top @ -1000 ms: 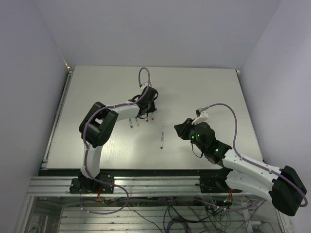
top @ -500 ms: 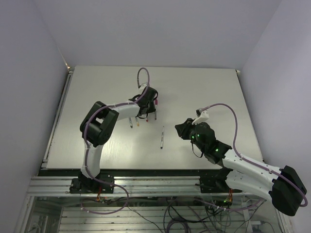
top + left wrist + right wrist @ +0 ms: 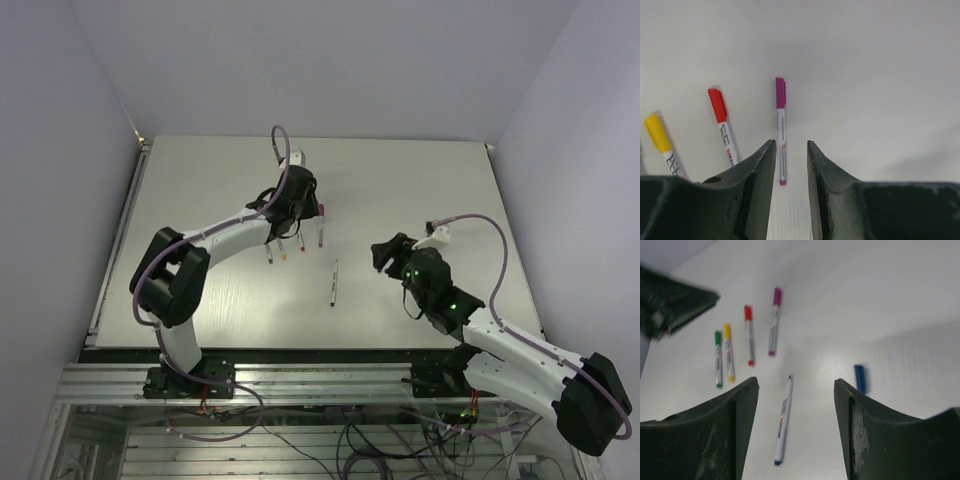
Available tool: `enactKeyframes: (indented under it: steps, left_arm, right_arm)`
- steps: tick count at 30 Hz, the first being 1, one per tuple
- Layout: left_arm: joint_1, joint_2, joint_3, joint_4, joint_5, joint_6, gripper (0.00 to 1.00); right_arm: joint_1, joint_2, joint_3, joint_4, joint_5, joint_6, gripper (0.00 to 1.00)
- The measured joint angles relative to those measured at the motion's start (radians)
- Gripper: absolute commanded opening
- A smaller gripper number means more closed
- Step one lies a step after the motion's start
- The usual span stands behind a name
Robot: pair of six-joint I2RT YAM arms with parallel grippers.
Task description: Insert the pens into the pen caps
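Four capped pens lay in a tight fan: green pen [image 3: 718,359], yellow pen [image 3: 728,352], red pen [image 3: 748,335], purple pen [image 3: 773,320]. The gaps were narrow, green and yellow nearly touching. The left gripper [image 3: 790,160] hung over the purple pen, jaws apart, blocking that end from above. The left arm [image 3: 230,235] crossed the table's left-middle. The blue-tipped pen [image 3: 783,420] lay alone, well apart from the fan, bare table all round. The blue cap [image 3: 860,378] sat alone to its right, with an open lane between. The right gripper [image 3: 796,385] hovered there, jaws wide. The far table [image 3: 400,170] was bare.

Lab, bare white enclosure [image 3: 300,60], exposed cables [image 3: 385,440]
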Motion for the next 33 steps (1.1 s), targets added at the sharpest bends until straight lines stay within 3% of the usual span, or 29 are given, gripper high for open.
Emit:
enactKeyframes:
  steps: [6,16,23,27,33]
  left_arm:
    - [-0.076,-0.086,-0.105,-0.001,-0.003,0.055,0.43]
    - [-0.298,-0.116,-0.200,-0.116,-0.031,0.102,0.50]
    - [-0.346,-0.101,-0.187,-0.196,-0.048,0.100,0.60]
    - [-0.357,-0.055,-0.149,-0.241,-0.053,0.098,0.73]
    - [-0.369,-0.025,-0.139,-0.270,-0.047,0.098,0.73]
  right_arm:
    - [-0.130,-0.033,0.008,-0.021,0.022,0.005,0.54]
    - [-0.144,-0.030,0.055,-0.140,0.107,-0.017,0.51]
    - [-0.144,-0.058,0.043,-0.151,0.111,-0.004,0.50]
    - [-0.144,-0.060,0.032,-0.151,0.103,0.003,0.49]
    - [-0.144,-0.065,0.016,-0.150,0.093,0.006,0.47]
